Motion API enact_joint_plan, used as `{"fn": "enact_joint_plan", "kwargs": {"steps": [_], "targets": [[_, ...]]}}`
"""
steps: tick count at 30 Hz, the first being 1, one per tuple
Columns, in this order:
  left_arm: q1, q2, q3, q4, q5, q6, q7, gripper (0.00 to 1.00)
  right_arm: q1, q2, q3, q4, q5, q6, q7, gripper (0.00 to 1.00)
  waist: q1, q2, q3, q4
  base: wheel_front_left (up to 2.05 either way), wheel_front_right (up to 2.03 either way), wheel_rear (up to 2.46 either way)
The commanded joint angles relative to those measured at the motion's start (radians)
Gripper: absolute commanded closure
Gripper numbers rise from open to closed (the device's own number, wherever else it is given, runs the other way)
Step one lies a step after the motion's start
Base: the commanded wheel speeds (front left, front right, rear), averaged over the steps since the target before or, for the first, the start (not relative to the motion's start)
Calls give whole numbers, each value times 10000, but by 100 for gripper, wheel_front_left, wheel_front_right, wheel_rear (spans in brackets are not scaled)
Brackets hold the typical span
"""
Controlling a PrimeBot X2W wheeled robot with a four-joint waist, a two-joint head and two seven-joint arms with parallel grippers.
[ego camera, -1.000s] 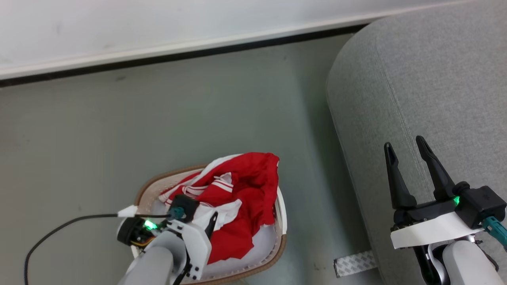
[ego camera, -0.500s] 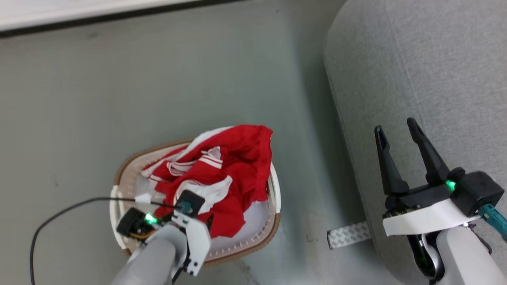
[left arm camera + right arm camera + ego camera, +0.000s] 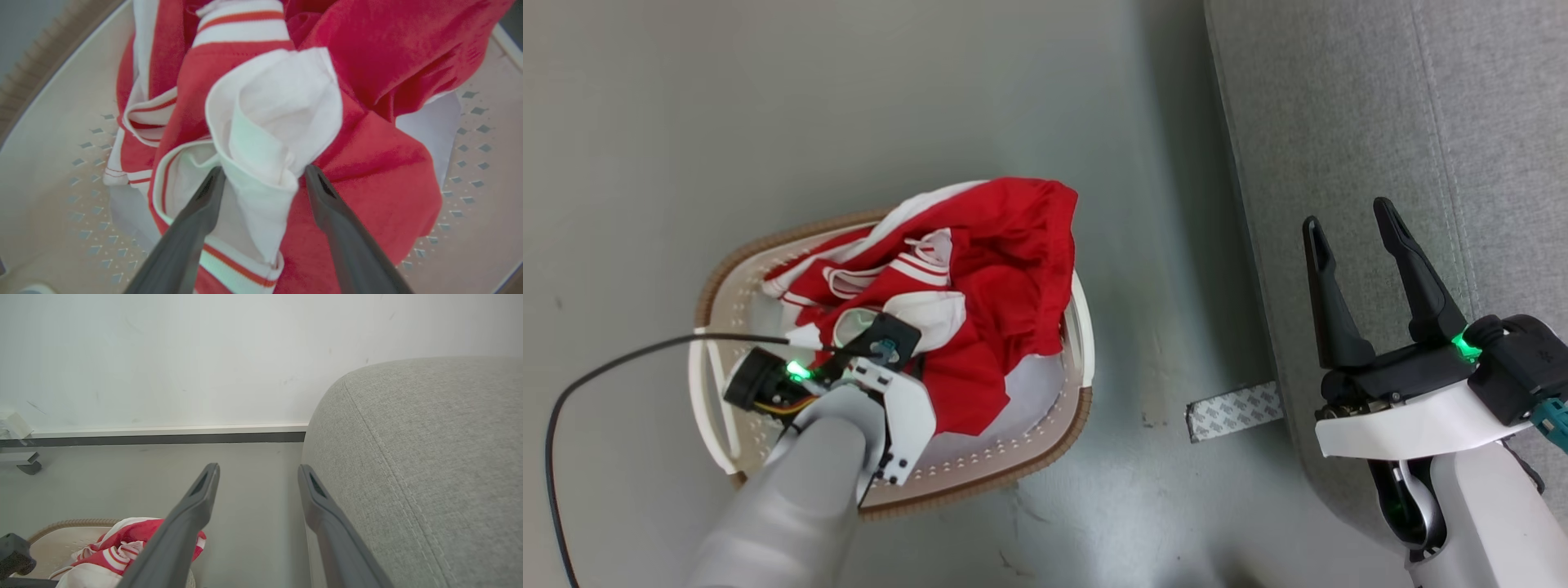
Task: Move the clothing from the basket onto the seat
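With fingers spread, the left gripper [image 3: 264, 171] is straddling a white fold of the red clothing [image 3: 1005, 261] lying heaped in the basket [image 3: 1045, 457], while the right gripper [image 3: 1352, 219], likewise spread and empty, is hovering over the edge of the grey sofa [image 3: 1339, 98].

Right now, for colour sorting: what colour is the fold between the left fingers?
The fold is white; left wrist view.

The clothing [image 3: 1005, 269], bright red with white stripes and panels, lies crumpled in the basket [image 3: 1081, 416], draping over its upper-right rim; perhaps more than one garment. The off-white, brown-rimmed basket sits lower left of frame. The light-grey seat [image 3: 1380, 106] rises at right, apart from it.
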Motion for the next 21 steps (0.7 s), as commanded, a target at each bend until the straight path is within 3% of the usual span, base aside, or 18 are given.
{"fn": "enact_joint_plan", "kwargs": {"steps": [1, 2, 3, 10, 21], "targets": [[-186, 102, -22, 62, 5, 48, -71, 16, -129, -9, -38, -57, -57, -21, 4, 0, -1, 0, 214, -74, 0, 0, 0], [-267, 147, -19, 74, -26, 64, -121, 37, -170, -8, -50, -70, -58, -21, 4, 0, -1, 0, 258, -84, 0, 0, 0], [-317, 167, 8, 86, -87, 68, -220, 100, -196, -9, -55, -74, -64, -21, 4, 0, -1, 0, 286, -90, 0, 0, 0], [-286, -27, 471, 73, -835, -31, -907, 100, 13, -67, -163, 99, -120, -21, 4, 0, -1, 0, -250, 275, 0, 0, 0], [1220, -281, 731, -450, -2053, -894, -1292, 100, 1180, -270, -146, 733, 48, -21, 4, 0, -1, 0, -3576, 1704, 0, 0, 0]]}}
